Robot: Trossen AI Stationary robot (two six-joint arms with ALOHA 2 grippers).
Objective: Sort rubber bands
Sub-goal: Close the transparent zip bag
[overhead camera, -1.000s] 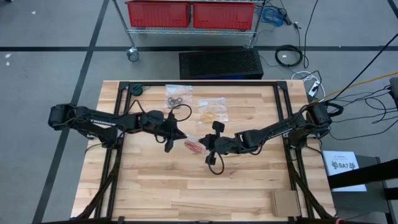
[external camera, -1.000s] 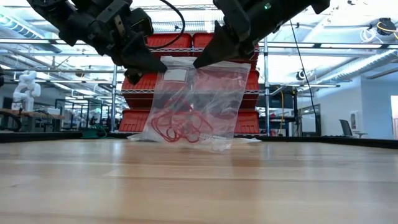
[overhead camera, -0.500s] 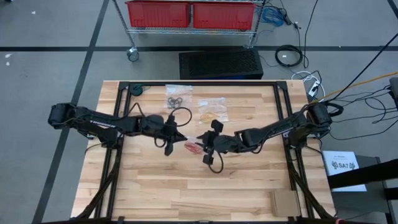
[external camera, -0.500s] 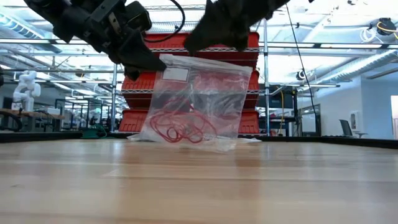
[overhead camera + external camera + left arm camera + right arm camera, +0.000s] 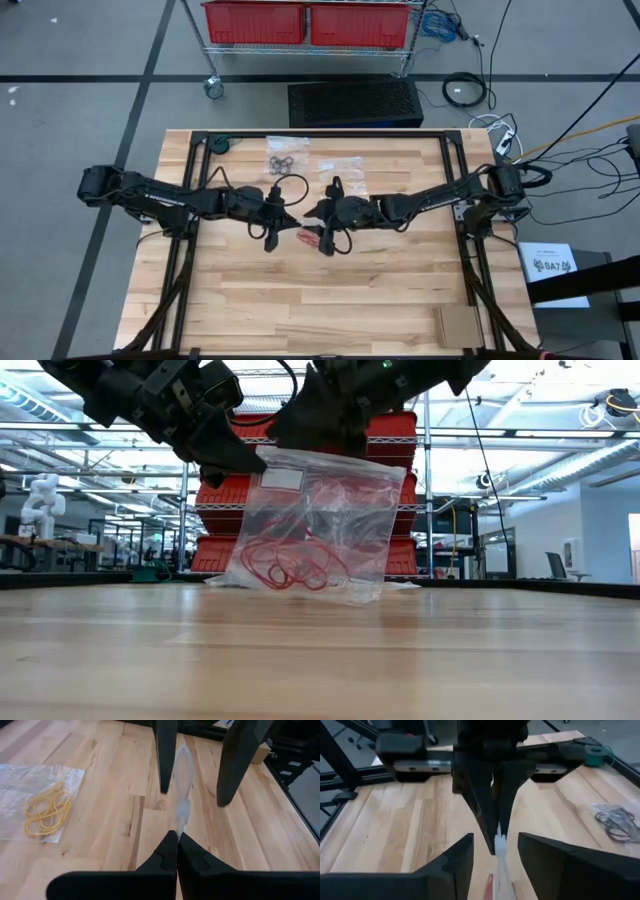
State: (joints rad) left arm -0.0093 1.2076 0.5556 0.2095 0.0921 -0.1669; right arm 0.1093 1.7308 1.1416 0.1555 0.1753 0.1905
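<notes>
Pinched shut on the top edge of a clear flat plastic bag (image 5: 318,525), my left gripper (image 5: 177,836) holds that bag hanging over the middle of the pale wooden table (image 5: 300,300), its bottom brushing the boards. My right gripper (image 5: 495,851) faces it from the other side with its two dark fingers parted on either side of the bag's rim, gripping nothing as far as I can see.

I judge the step in hand to be opening the bag's mouth. To do it well I'd keep the left pinch firm and level, then close the right fingers on one film layer only, just beside the left hold, and draw gently apart. Catching both layers would only drag the whole bag sideways.

Inside, the thin red rubber bands (image 5: 292,568) lie tangled in a loose heap at the bottom, slack loops that will shift if I tip the bag. The film is glossy, crinkled and limp, with a white label patch near the top.

Farther back on the table, a second clear bag holds yellowish tan rubber bands (image 5: 47,813), thin narrow loops overlapping. A third holds black rubber bands (image 5: 616,822), a small dark cluster. Both lie flat on the smooth planked wood.
</notes>
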